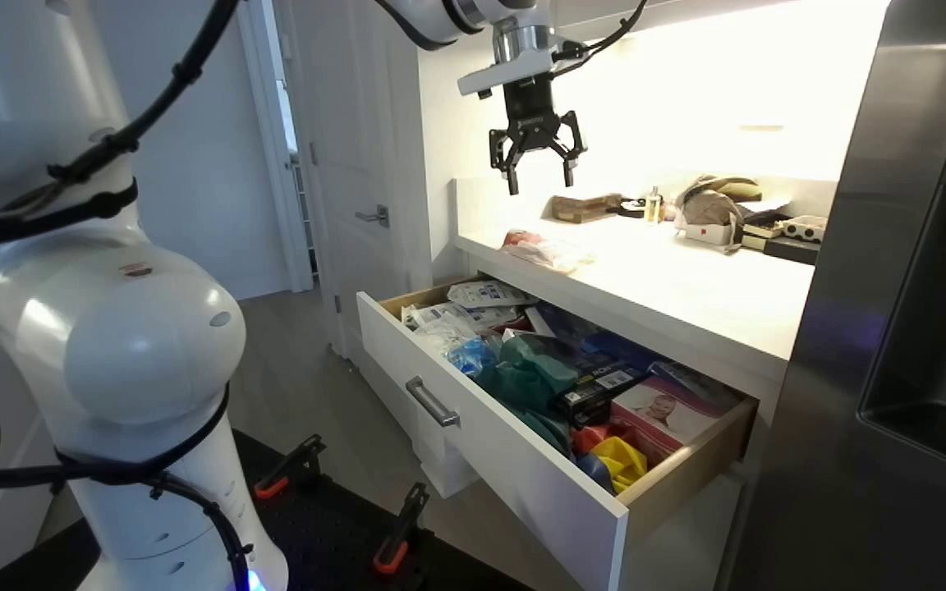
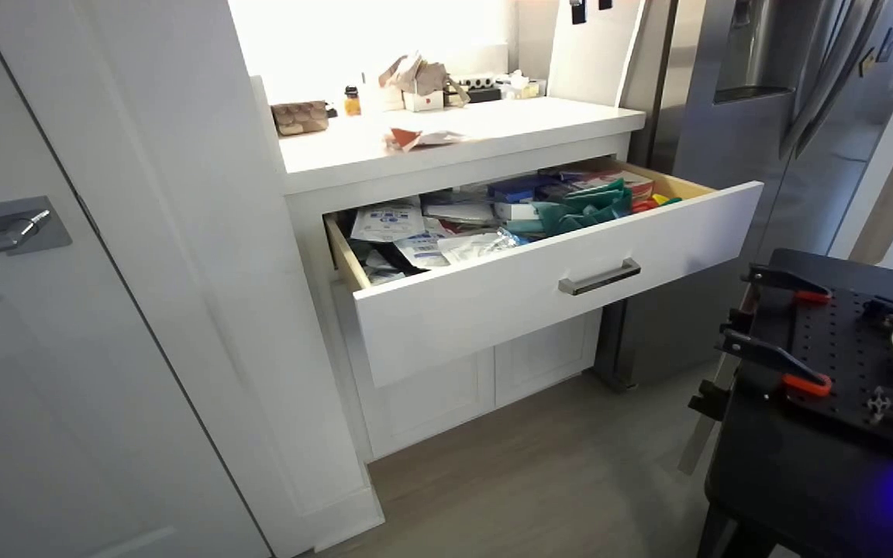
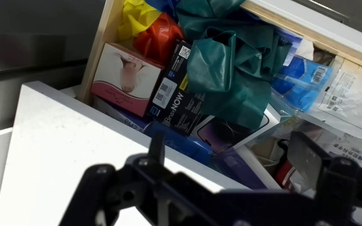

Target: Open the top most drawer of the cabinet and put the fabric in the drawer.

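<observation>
1. Nearest in an exterior view stands the white Panda arm (image 1: 153,345), with black-and-red clamps (image 1: 404,525) beside its foot and a dark steel fridge (image 1: 834,427) at the picture's right.
2. Beyond them the wide white drawer (image 1: 514,460) is pulled out of the base cabinet (image 2: 446,411), its silver bar handle (image 1: 432,403) facing the arm.
3. Inside it, the dark green fabric (image 3: 222,75) lies loosely folded, partly over a black BinaxNOW box (image 3: 179,106) and a white phone box (image 3: 223,135).
4. Around it sit a pink-and-white box (image 3: 118,94), a yellow sheet (image 3: 137,18), a red sheet (image 3: 160,37) and a blue packet (image 3: 309,91).
5. The jaws are spread wide, with free air between their tips. They hang high over the drawer's rear and the worktop's (image 1: 686,283) front edge; the fabric lies well below them, offset toward the drawer's front.
6. On the worktop, near that edge, rests a crumpled wrapper (image 1: 547,250) with a reddish part.
7. Farther back stand a brown case (image 2: 301,118), a small amber bottle (image 2: 352,103) and a beige bundle (image 2: 422,76).
</observation>
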